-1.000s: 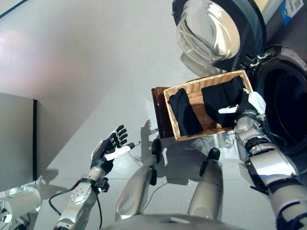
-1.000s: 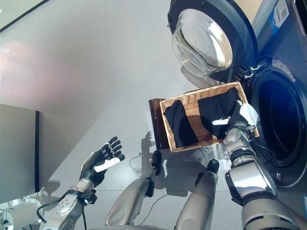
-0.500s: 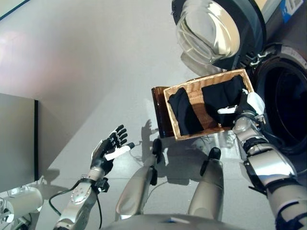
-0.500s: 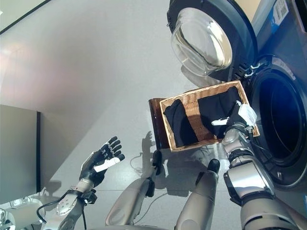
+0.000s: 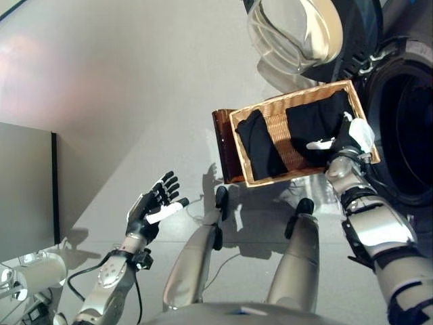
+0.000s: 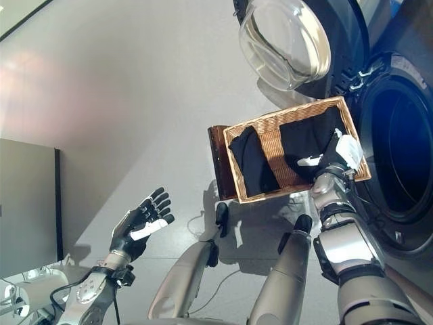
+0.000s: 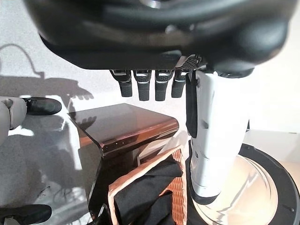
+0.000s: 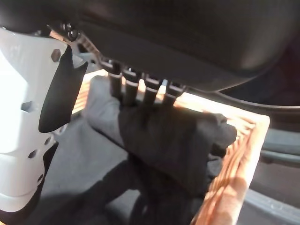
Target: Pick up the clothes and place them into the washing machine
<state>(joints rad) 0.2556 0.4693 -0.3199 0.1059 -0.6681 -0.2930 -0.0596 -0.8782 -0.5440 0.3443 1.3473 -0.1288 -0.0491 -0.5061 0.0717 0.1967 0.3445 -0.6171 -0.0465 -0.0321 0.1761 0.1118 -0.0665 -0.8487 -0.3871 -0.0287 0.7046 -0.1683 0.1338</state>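
Observation:
A wicker basket (image 5: 238,149) sits on a brown stand (image 5: 222,145) in front of the washing machine. Two black clothes lie in it, one at the left end (image 5: 260,150) and one at the right end (image 5: 310,125). My right hand (image 5: 350,135) hovers over the basket's right end with its white-covered thumb pointing out. In the right wrist view its straight fingers (image 8: 140,86) reach down onto the black cloth (image 8: 164,140). My left hand (image 5: 150,206) is open and idle at the lower left, away from the basket.
The washing machine's dark drum opening (image 5: 406,128) lies just right of the basket. Its round glass door (image 5: 294,34) stands open above the basket. A grey panel (image 5: 24,189) stands at the left, above a white object (image 5: 37,274).
The whole view has shifted slightly. My right hand stays over the basket's right end on the black cloth. The left hand has not moved.

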